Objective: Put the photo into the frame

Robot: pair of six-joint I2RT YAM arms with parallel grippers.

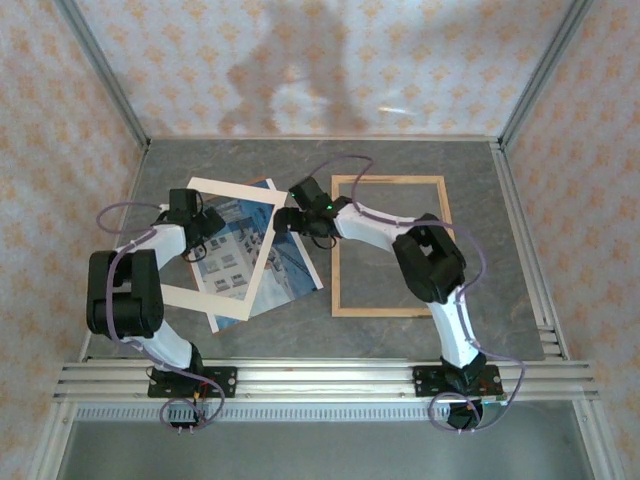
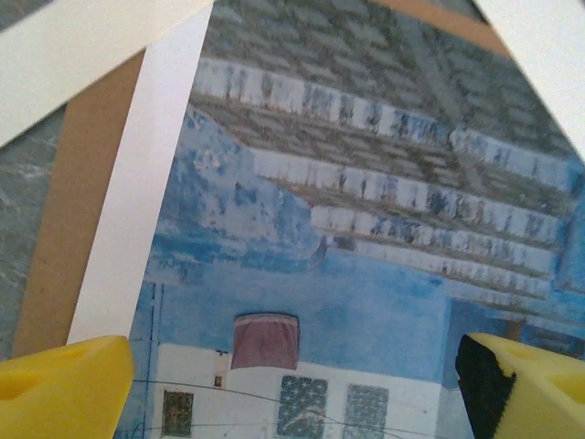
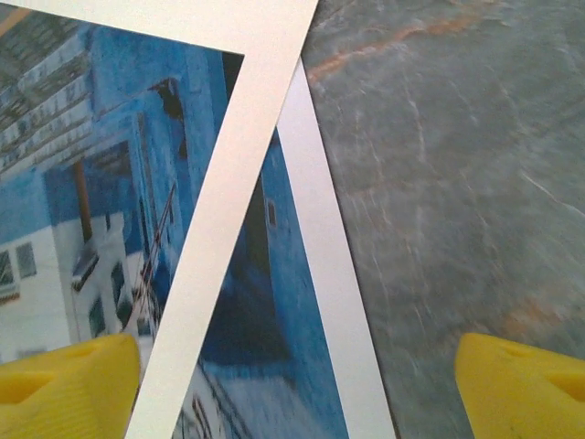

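The photo (image 1: 285, 268) lies face up on the table (image 1: 500, 250) just left of the frame (image 1: 390, 181), turned at a slant so that its near right corner comes close to the frame's left strip without crossing it. Its grey stepped rows, blue walls and pale building fill most of the left wrist view, and a white border (image 3: 320, 229) runs along its edge.

A cream mat board (image 1: 200, 298) rests across the photo, farther from the frame and at a different angle, so part of the print shows through its window and part sticks out on the frame side. A brown backing board (image 2: 69, 229) peeks out from under the photo's border on the side away from the frame.

The left gripper (image 2: 292, 389) hangs over the print inside the mat's window, with its yellow fingers (image 2: 59, 384) spread wide and nothing between them. The right gripper (image 3: 292, 384) reaches over from the frame side and is also wide open: one finger is above the mat strip and print, the other above bare table. Whether either one touches the paper cannot be told. The frame itself lies flat and holds nothing — the right arm crosses over both its halves.
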